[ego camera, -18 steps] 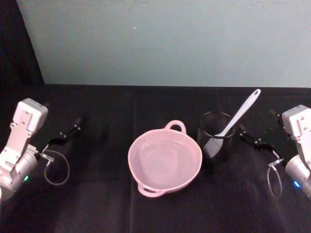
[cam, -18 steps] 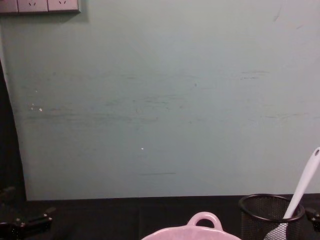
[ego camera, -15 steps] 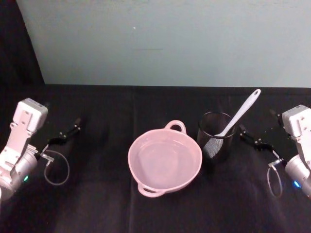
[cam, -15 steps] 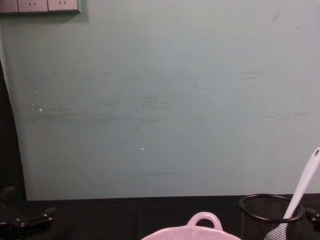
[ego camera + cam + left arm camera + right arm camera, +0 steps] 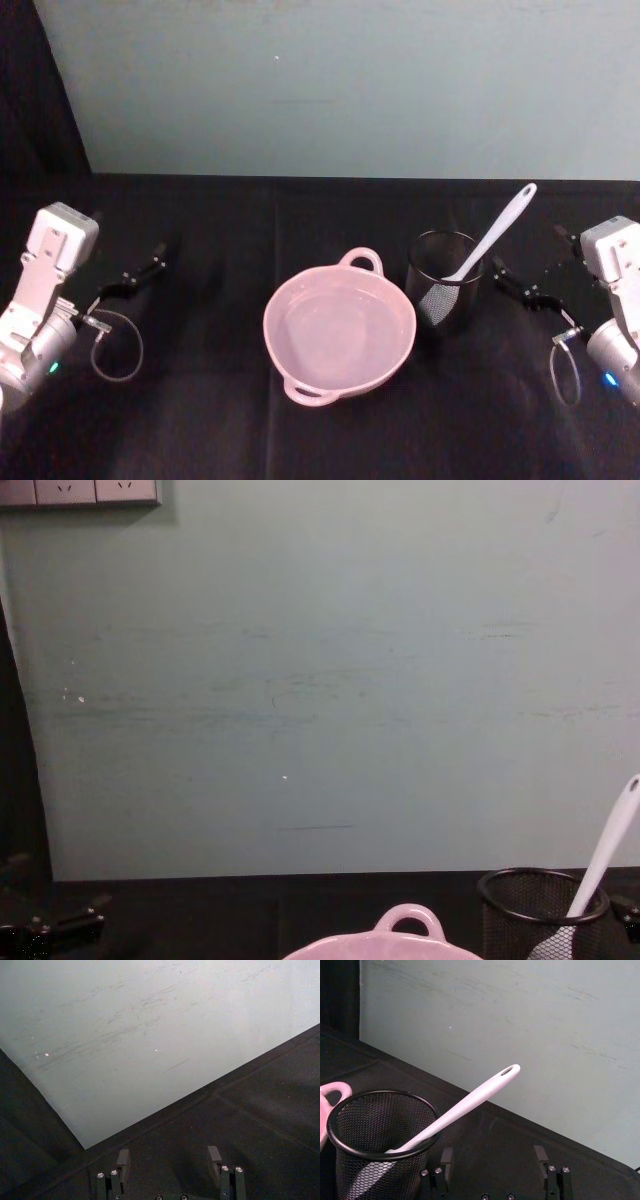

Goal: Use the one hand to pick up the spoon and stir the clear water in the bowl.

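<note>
Head view: the bowl (image 5: pixel 270 318) is set mid-tabletop (image 5: pixel 200 420), the mesh cup (image 5: pixel 443 293) at its 2 o'clock, the spoon (image 5: pixel 493 233) stood inside (handle leaned toward 1 o'clock). Left wrist view: the left end effector (image 5: pixel 169 1160) is held released, at the bowl's 9 o'clock. Right wrist view: the right end effector (image 5: pixel 493 1156) is held released, at the cup's 3 o'clock

White spoon (image 5: pixel 490 236) leans tilted in mesh cup (image 5: pixel 440 300), beside pink bowl (image 5: pixel 285 320).

one pink bowl (image 5: pixel 290 300), one white spoon (image 5: pixel 495 232), one black mesh cup (image 5: pixel 440 302)
</note>
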### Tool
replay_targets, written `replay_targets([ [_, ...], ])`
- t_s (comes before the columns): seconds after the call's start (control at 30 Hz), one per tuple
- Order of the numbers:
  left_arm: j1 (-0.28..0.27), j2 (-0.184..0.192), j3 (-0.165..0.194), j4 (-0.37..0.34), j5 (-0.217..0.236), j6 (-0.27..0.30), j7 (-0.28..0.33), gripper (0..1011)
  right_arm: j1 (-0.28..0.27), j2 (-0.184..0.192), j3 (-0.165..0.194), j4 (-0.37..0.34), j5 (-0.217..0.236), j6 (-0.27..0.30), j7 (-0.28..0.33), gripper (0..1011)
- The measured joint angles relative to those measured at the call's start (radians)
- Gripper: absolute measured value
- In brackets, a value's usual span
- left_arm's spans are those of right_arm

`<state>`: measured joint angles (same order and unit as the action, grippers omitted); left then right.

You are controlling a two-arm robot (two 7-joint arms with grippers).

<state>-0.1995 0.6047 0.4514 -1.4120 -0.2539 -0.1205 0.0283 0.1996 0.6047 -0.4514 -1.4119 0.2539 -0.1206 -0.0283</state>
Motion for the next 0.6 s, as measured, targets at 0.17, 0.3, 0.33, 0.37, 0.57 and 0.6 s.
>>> replay_targets([
  [0.17, 0.0, 0.0, 0.0, 0.0, 0.0, 0.0, 0.0, 1005, 0.0, 0.0, 0.0, 0.0, 0.0, 0.0, 0.0, 1004],
  [0.3, 0.0, 0.0, 0.0, 0.0, 0.0, 0.0, 0.0, 1005, 0.0, 0.0, 0.0, 0.0, 0.0, 0.0, 0.0, 1004],
  [0.33, 0.0, 0.0, 0.0, 0.0, 0.0, 0.0, 0.0, 1005, 0.0, 0.0, 0.0, 0.0, 0.0, 0.0, 0.0, 1004],
  [0.37, 0.0, 0.0, 0.0, 0.0, 0.0, 0.0, 0.0, 1005, 0.0, 0.0, 0.0, 0.0, 0.0, 0.0, 0.0, 1004],
  [0.57, 0.0, 0.0, 0.0, 0.0, 0.0, 0.0, 0.0, 1005, 0.0, 0.0, 0.0, 0.0, 0.0, 0.0, 0.0, 1004],
  [0.6, 0.0, 0.0, 0.0, 0.0, 0.0, 0.0, 0.0, 1005, 0.0, 0.0, 0.0, 0.0, 0.0, 0.0, 0.0, 1004],
])
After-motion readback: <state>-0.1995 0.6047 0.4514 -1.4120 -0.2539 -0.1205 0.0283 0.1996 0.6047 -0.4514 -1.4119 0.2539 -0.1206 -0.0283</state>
